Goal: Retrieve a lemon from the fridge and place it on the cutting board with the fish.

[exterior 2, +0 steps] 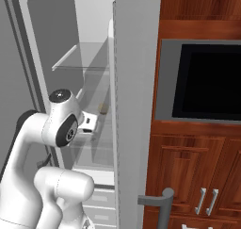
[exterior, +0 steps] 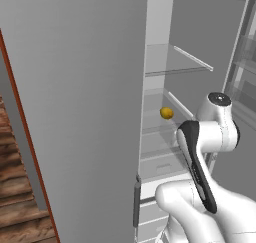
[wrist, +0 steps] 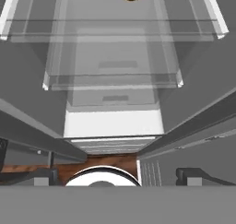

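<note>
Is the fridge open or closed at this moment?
Open. The fridge has both doors swung out, exposing its white interior and glass shelves, with the lemon resting on one shelf.

No legible text, label, brand, number or sign on any surface here.

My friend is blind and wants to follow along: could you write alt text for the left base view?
A small yellow lemon sits on a clear glass shelf inside the open fridge, whose interior is white. The robot's white arm rises from the lower right toward that shelf, and a wide grey fridge door fills the left of the picture.
</note>
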